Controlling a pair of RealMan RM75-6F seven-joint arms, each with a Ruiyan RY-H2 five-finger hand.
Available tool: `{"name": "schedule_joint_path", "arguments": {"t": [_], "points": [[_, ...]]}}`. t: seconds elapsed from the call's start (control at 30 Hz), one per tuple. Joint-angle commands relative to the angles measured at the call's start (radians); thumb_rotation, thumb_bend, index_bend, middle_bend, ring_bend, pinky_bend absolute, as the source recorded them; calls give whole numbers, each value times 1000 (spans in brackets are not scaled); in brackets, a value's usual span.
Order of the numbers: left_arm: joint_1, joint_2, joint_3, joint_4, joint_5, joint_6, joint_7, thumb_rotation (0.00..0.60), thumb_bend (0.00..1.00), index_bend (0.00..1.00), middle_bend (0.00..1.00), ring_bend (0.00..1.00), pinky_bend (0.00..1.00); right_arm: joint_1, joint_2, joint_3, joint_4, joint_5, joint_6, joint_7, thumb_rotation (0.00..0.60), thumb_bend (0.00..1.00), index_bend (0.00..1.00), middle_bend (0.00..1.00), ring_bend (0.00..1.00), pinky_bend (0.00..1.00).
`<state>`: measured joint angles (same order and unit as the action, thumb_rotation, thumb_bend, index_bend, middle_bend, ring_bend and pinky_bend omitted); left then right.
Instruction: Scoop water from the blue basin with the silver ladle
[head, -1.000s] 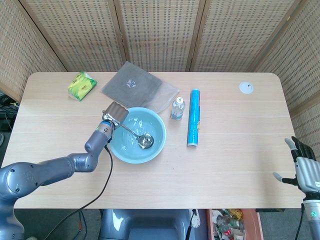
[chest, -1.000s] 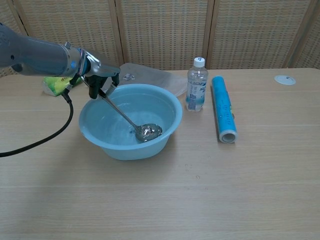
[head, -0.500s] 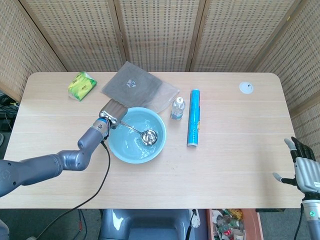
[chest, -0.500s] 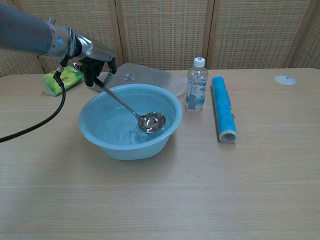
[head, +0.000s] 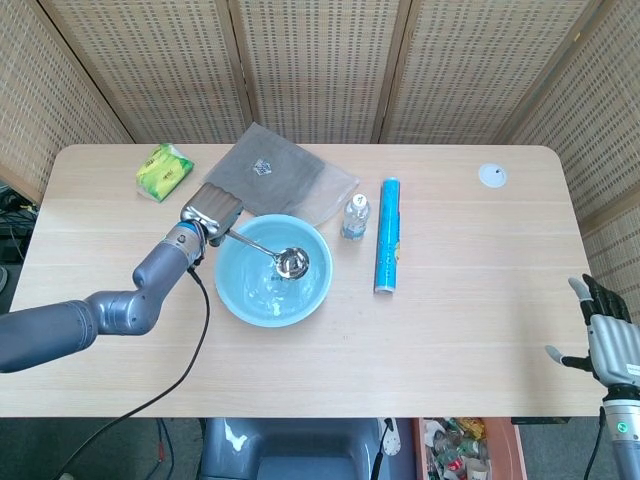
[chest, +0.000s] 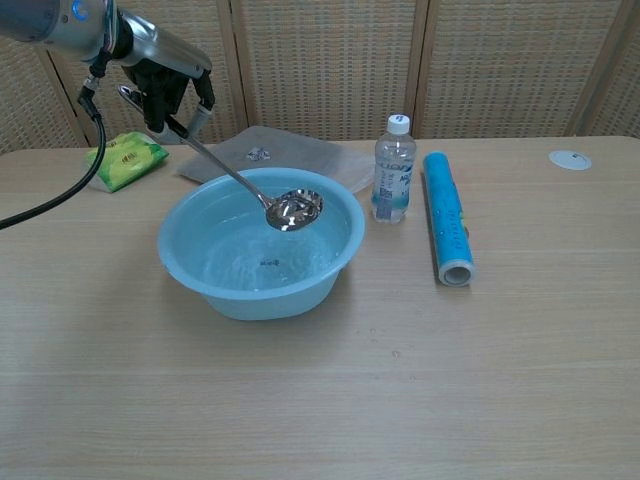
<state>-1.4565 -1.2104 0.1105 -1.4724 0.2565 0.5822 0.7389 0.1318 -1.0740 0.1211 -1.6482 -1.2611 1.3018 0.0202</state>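
- On the worktop (head: 470, 300), left of centre, sits the blue basin (chest: 330, 262) with water in it; it is the largest of the task's things and stands just near of a grey cloth (head: 280, 175).
- Over the basin's far-left rim hangs the left hand (chest: 168, 88), its fingers wrapped round the top of the ladle's handle; it is far the nearer hand to the work.
- From that hand the silver ladle (chest: 290, 209) runs down and to the right, its long axis slanting from the far-left rim toward the middle of the basin, the bowl hanging clear above the water and roughly level.
- Well apart at the near right edge, the right hand (head: 612, 340) holds nothing, its fingers spread.
- Right of the basin stand a small water bottle (chest: 394, 168) and a blue roll (chest: 445, 217) lying with one end toward the near side.
- Against a second ago, the ladle's bowl lay low in the basin, down in the water; now the left hand is higher and farther back, and the bowl has been lifted out, so the scoop looks as good as made.
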Motion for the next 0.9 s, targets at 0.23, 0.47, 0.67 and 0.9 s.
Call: {"name": "schedule_joint_path", "arguments": {"t": [0.23,0.47,0.67,0.9], "points": [[-167,107,122,-91,-215,-72,12,600,581,932,1000,1000,1000,-1,-4,1,-2,7,3,-14,600,0,0,0,0,0],[-284,159,215,-125,-315,-119,2,600,584,934,1000,1000,1000,2,-11,2,2,20,-3,-31,600,0,0,0,0,0],[-350,156,280,-135,-362,-142,-20,600,593,937,1000,1000,1000,3,-14,2,3,22,-6,-37,600,0,0,0,0,0],[-399,145,351,-124,-380,-190,-74,600,595,939,1000,1000,1000,0,-12,3,2,22,0,-35,600,0,0,0,0,0]]}}
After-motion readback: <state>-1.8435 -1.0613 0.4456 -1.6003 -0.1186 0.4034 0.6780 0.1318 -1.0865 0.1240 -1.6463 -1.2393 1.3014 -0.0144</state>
